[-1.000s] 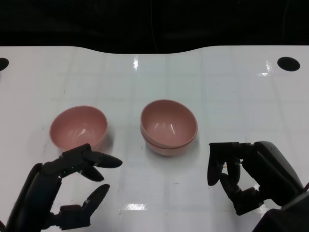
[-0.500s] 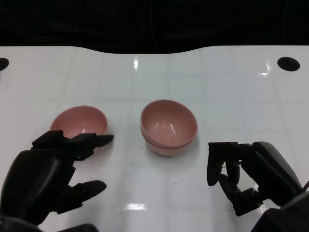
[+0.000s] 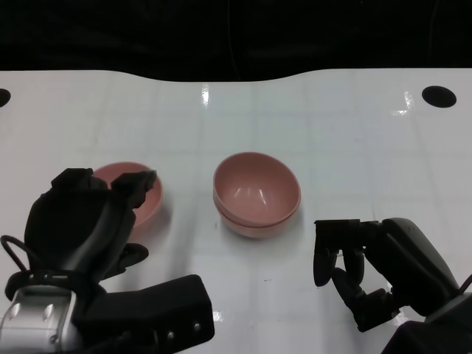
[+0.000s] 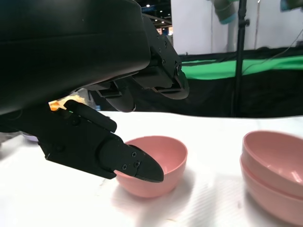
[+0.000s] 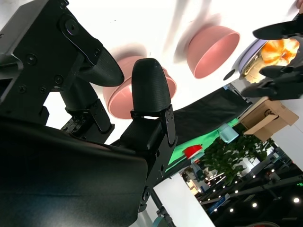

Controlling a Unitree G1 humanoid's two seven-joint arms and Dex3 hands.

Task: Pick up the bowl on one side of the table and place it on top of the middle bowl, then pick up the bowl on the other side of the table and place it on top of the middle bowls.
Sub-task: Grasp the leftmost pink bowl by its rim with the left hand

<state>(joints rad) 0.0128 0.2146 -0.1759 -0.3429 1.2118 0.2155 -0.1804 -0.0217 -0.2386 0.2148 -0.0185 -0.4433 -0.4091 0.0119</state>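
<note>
A single pink bowl [image 3: 150, 198] stands on the left of the white table, and my left hand [image 3: 82, 221] covers its near half. In the left wrist view the thumb [image 4: 106, 151] lies in front of this bowl's [image 4: 158, 163] near rim and the fingers [image 4: 161, 78] hover above it; nothing is gripped. Two pink bowls stacked together [image 3: 257, 193] sit in the middle, also seen in the left wrist view [image 4: 274, 165]. My right hand [image 3: 372, 269] hangs low at the front right, fingers bent down and apart, holding nothing, a short way from the stack.
The white table [image 3: 332, 133] has a round black hole at the far right [image 3: 439, 96] and another at the far left edge [image 3: 2, 96]. Its wavy far edge meets a dark background.
My left hand has swung forward from the table's front to sit over the left bowl's near side. The right hand has barely moved.
</note>
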